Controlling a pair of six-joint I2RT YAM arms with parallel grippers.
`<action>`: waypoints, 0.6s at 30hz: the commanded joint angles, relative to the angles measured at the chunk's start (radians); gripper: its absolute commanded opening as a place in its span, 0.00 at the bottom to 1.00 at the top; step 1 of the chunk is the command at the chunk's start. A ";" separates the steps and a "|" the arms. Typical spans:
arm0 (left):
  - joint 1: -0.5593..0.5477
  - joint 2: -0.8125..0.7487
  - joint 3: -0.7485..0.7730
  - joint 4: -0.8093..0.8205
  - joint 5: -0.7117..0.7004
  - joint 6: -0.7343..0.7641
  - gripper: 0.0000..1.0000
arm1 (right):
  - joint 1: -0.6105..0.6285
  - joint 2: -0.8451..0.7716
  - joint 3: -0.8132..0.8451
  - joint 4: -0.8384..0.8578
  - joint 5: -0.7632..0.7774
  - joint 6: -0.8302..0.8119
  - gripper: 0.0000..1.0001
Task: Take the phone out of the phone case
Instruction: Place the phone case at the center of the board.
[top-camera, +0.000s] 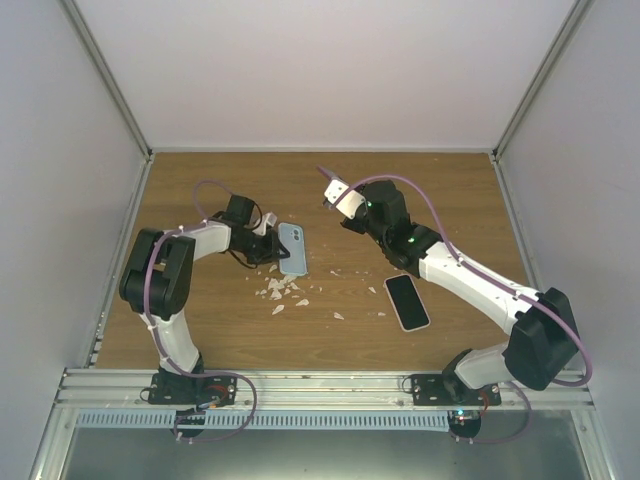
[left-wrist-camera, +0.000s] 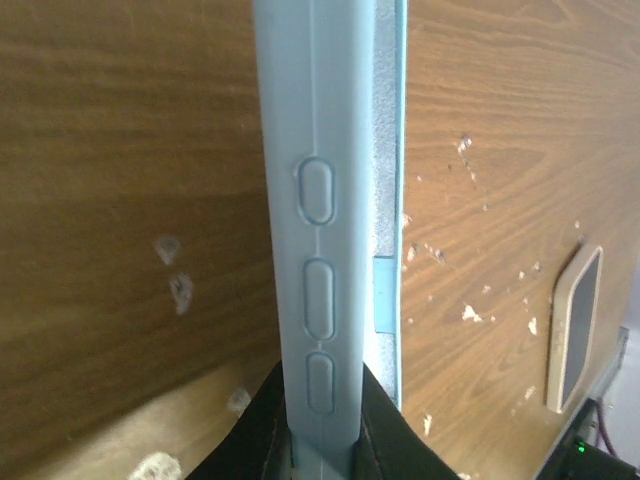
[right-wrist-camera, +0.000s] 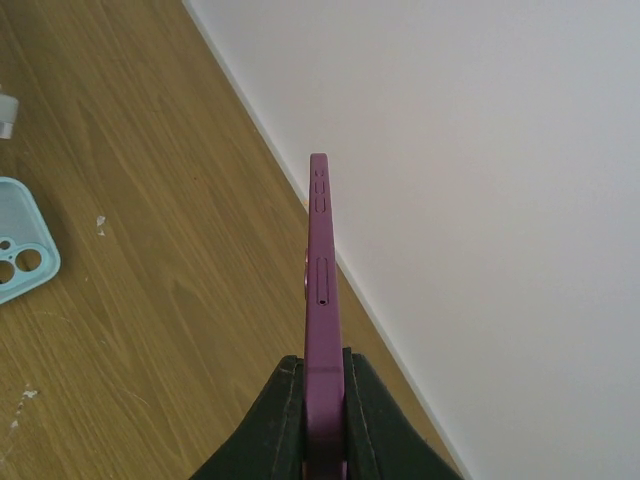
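A light blue phone case (top-camera: 291, 248) is tilted low over the wooden table. My left gripper (top-camera: 268, 242) is shut on its left long side. In the left wrist view the case's side (left-wrist-camera: 318, 200) with moulded buttons fills the centre, my gripper (left-wrist-camera: 322, 425) clamps it, and grey inner lining shows. My right gripper (top-camera: 338, 197) is shut on a purple phone (right-wrist-camera: 320, 270), held edge-on in the air right of the case and apart from it. The case's camera-hole corner shows in the right wrist view (right-wrist-camera: 20, 240).
A second phone (top-camera: 407, 301) with a dark screen and pale rim lies flat at centre right, also in the left wrist view (left-wrist-camera: 575, 330). White crumbs (top-camera: 283, 290) are scattered below the case. White walls enclose the table on three sides.
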 joint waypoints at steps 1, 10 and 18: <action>-0.009 0.038 0.071 -0.008 -0.083 0.046 0.13 | -0.008 -0.034 0.012 0.051 -0.001 0.018 0.00; -0.008 -0.005 0.044 -0.028 -0.200 0.049 0.52 | -0.007 -0.029 0.016 0.053 -0.005 0.011 0.00; 0.007 -0.121 0.043 -0.014 -0.209 0.041 0.89 | -0.008 -0.023 0.047 0.049 -0.002 -0.017 0.01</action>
